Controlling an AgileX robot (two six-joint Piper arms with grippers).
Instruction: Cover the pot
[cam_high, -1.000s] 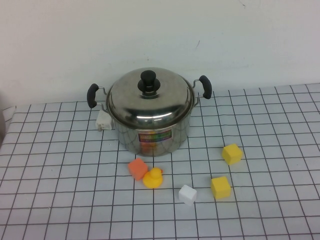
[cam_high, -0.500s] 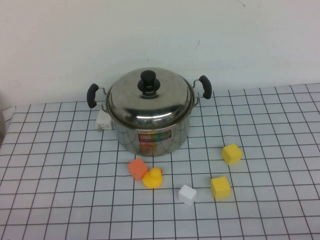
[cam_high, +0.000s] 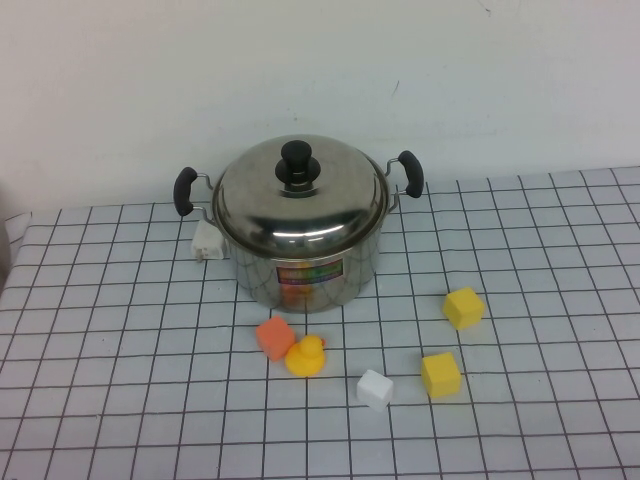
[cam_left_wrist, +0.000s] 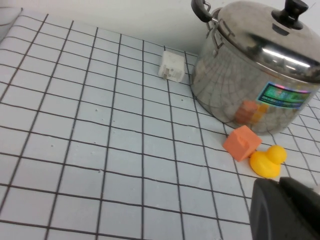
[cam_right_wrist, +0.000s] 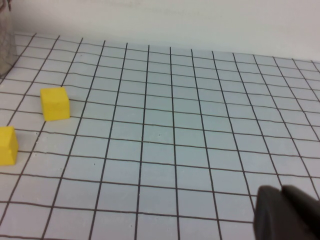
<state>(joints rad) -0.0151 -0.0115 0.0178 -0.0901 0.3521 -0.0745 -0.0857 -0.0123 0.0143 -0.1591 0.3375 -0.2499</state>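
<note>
High overview, low wrist views, shared pot (cam_high: 300, 235)

From my remote station, all I can see of my left gripper (cam_left_wrist: 285, 210) is a matte black, rounded moulded block in the corner of the left wrist view, with a faint seam running down between two dark halves and a slightly paler grey edge on top. My right gripper (cam_right_wrist: 287, 212) shows the same way in the right wrist view: a dull black, smooth, blunt-cornered plastic mass split by a thin line. Neither of my arms appears in the high view.
</note>
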